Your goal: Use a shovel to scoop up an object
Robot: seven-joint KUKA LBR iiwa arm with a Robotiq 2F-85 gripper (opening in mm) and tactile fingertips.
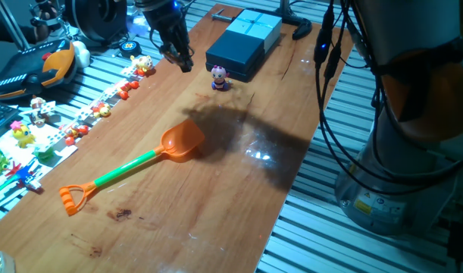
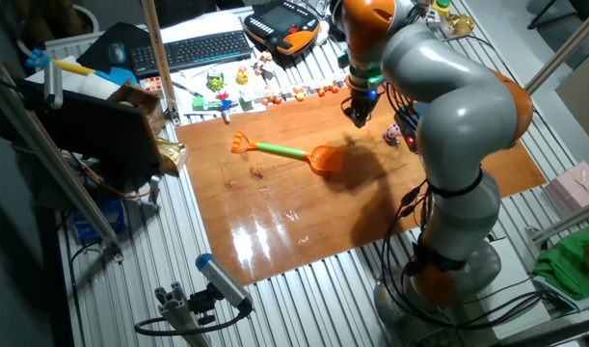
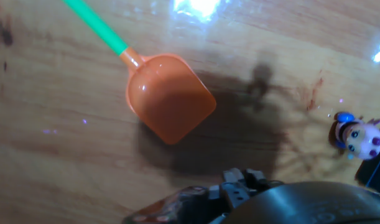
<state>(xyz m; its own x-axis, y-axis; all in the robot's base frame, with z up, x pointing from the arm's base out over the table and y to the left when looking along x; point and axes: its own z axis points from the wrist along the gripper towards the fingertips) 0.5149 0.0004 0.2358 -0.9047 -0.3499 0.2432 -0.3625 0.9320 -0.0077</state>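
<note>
The shovel [image 1: 132, 167] lies flat near the middle of the tabletop [image 1: 216, 220], blade toward the far end. The figurine [image 1: 219, 78] stands beyond the blade, well apart, just beside a box [image 1: 242, 44] at the far edge. Small toys [image 1: 102, 108] line the left edge.

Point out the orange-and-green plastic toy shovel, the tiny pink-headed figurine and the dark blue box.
Orange-and-green plastic toy shovel [image 1: 183, 142], one fixed view, on the scoop blade.
Tiny pink-headed figurine [image 1: 219, 76], one fixed view, on its head.
Dark blue box [image 1: 242, 42], one fixed view, on its top face.
</note>
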